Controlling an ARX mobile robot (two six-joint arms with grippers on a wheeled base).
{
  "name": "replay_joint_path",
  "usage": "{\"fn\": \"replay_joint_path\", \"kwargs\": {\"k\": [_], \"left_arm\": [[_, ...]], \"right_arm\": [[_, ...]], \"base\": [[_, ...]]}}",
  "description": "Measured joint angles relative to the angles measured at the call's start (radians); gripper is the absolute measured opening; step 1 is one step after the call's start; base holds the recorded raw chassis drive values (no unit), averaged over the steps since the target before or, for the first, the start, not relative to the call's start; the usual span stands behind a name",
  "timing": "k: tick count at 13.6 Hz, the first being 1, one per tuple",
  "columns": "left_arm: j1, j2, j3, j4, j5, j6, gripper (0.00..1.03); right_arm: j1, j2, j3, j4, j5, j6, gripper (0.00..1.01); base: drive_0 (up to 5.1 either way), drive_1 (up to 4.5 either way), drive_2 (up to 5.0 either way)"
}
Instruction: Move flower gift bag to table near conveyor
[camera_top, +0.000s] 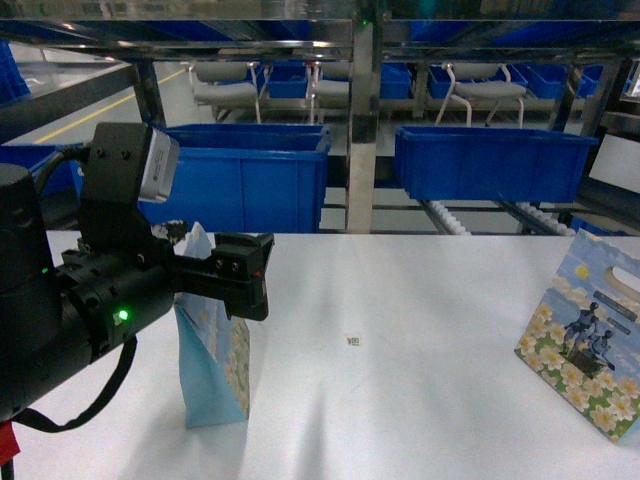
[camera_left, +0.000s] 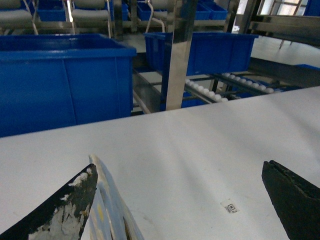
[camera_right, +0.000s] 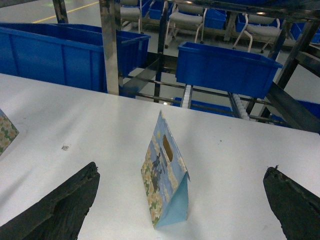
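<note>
While the left gripper (camera_left: 180, 200) is held with jaws wide around the top of a flower gift bag (camera_top: 212, 365), that bag stands upright on the white surface (camera_top: 420, 400). A second flower gift bag (camera_right: 165, 175) is framed between the right gripper's (camera_right: 180, 200) wide jaws. Blue bins (camera_top: 495, 160) sit on the conveyor (camera_left: 225, 85) behind; their contents cannot be seen.

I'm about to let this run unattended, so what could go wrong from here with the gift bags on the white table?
1. The left gripper is open, with only one finger next to the top of the tall, narrow light-blue flower gift bag; closing off-centre could tip the bag.
2. The second flower-printed paper bag stands upright between the open right gripper's fingers; a sideways nudge might topple it.
3. That bag sits near the edge of the head view and might slide out of sight.
</note>
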Motion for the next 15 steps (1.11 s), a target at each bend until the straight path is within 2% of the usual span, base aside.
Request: {"fn": "replay_joint_path", "kwargs": {"k": [2, 4, 6, 9, 11, 13, 15], "left_arm": [[0.018, -0.090, -0.038, 0.004, 0.021, 0.003, 0.98], [0.080, -0.260, -0.214, 0.001, 0.109, -0.008, 0.98], [0.115, -0.408, -0.274, 0.002, 0.099, 0.003, 0.98], [0.106, -0.644, -0.375, -0.011, 0.086, 0.023, 0.98], [0.100, -0.850, -0.436, -0.167, 0.076, 0.022, 0.98], [0.095, -1.112, -0.486, -0.377, 0.046, 0.026, 0.98], [0.095, -1.139, -0.487, -0.371, 0.042, 0.028, 0.98]], "right_arm": [[0.000, 0.000, 0.000, 0.000, 0.000, 0.000, 0.98], [0.000, 0.000, 0.000, 0.000, 0.000, 0.000, 0.98], [0.000, 0.000, 0.000, 0.000, 0.000, 0.000, 0.98], [0.000, 0.000, 0.000, 0.000, 0.000, 0.000, 0.98], [0.000, 0.000, 0.000, 0.000, 0.000, 0.000, 0.98], [0.000, 0.000, 0.000, 0.000, 0.000, 0.000, 0.98], [0.000, 0.000, 0.000, 0.000, 0.000, 0.000, 0.98]], "base": [[0.0, 0.00, 0.0], [0.0, 0.00, 0.0], [0.0, 0.00, 0.0], [0.0, 0.00, 0.0], [0.0, 0.00, 0.0], [0.0, 0.00, 0.0], [0.0, 0.00, 0.0]]}}
